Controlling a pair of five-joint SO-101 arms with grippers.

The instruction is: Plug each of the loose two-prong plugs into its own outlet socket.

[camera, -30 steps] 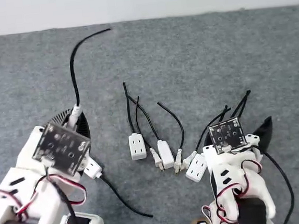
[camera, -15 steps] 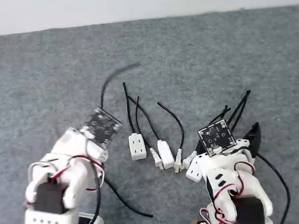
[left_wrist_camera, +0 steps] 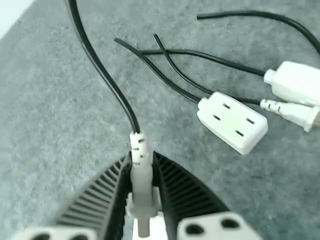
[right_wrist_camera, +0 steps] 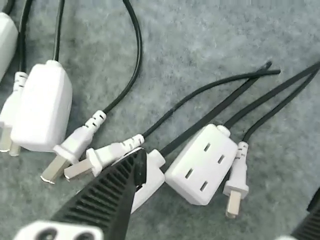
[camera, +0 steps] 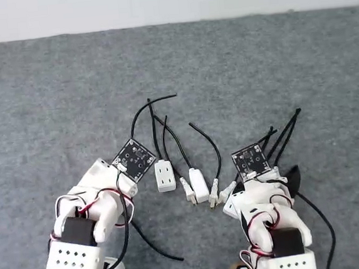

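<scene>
On the left, the left gripper (left_wrist_camera: 141, 160) is clamped on a white two-prong plug (left_wrist_camera: 141, 185), gripping the flat sides of its moulded body, and its black cord (left_wrist_camera: 100, 75) arcs away to the far side. Just to the right, a white two-socket outlet (left_wrist_camera: 232, 121) lies on the grey mat (camera: 50, 89) with its slots facing up. Near it to the right are a plain white outlet block (camera: 198, 184) and two loose plugs (right_wrist_camera: 65, 152) (right_wrist_camera: 107, 155), their prongs pointing towards the near edge.

On the right, the right gripper (right_wrist_camera: 225, 185) is spread wide and holds nothing. It straddles a second two-socket outlet (right_wrist_camera: 200, 162), with another loose plug (right_wrist_camera: 234, 187) just beside that.

The plugs look light and rigid, while the cords look springy enough to twist a plug out of line. The best hold is probably on the body, just behind the prongs. The outlets also look light and would likely slide on the mat when pushed, so the free gripper should brace one by its long sides.
</scene>
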